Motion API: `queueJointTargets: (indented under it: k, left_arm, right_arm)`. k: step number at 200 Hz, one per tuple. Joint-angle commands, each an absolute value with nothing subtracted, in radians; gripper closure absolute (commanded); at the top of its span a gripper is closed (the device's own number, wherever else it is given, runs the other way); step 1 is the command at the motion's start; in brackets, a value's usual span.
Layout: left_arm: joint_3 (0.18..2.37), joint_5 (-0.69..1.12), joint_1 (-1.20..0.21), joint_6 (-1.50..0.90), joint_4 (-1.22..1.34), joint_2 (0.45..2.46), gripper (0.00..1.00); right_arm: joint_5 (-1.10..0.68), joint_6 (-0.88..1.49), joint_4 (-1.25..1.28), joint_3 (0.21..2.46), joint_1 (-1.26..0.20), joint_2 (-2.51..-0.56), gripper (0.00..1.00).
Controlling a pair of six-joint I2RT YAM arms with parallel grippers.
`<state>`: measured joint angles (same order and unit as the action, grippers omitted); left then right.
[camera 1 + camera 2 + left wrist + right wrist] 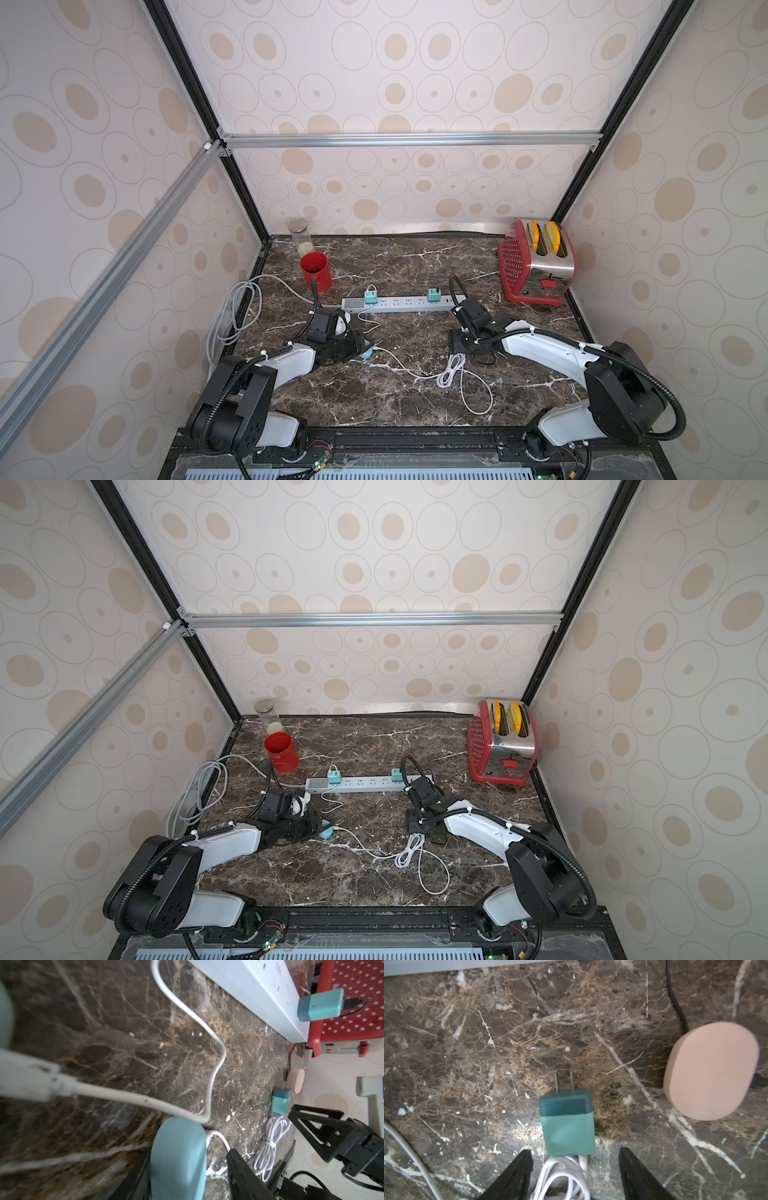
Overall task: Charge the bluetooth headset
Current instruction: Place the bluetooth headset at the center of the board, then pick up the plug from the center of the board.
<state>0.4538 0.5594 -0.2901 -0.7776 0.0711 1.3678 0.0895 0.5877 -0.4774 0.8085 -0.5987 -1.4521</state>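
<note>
Right of tabletop middle, before power strip (399,304): teal charger adapter (566,1124) lies flat, prongs pointing away from right jaws, which stand apart, flanking its cable end without touching. Left jaws: cannot tell.

Cup (316,272), left, and toaster (538,262), right, stand behind the power strip (405,304).

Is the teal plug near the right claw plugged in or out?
Out. The teal plug lies flat on the table, with both metal prongs bare and in no socket.
</note>
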Motion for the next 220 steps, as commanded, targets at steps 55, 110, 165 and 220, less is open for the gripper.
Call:
queueJointTargets:
  k: [55, 110, 165, 220]
  left_arm:
    - [0.492, 0.306, -0.292, -0.745, -0.314, 1.113, 0.20]
    - [0.468, 0.248, -0.292, -0.701, -0.157, 0.894, 0.24]
    - [0.421, 0.283, -0.355, -0.495, 0.222, 0.810, 0.26]
    - [0.400, 0.232, -0.501, -0.389, 0.493, 0.925, 0.27]
  right_arm:
    - [0.079, 0.539, -0.441, 0.875, -0.581, -1.560, 0.35]
    - [0.083, 0.482, -0.412, 0.871, -0.579, -1.562, 0.62]
    - [-0.078, 0.375, -0.289, 0.913, -0.580, -1.395, 0.70]
    - [-0.176, 0.542, -0.211, 1.017, -0.580, -1.367, 0.73]
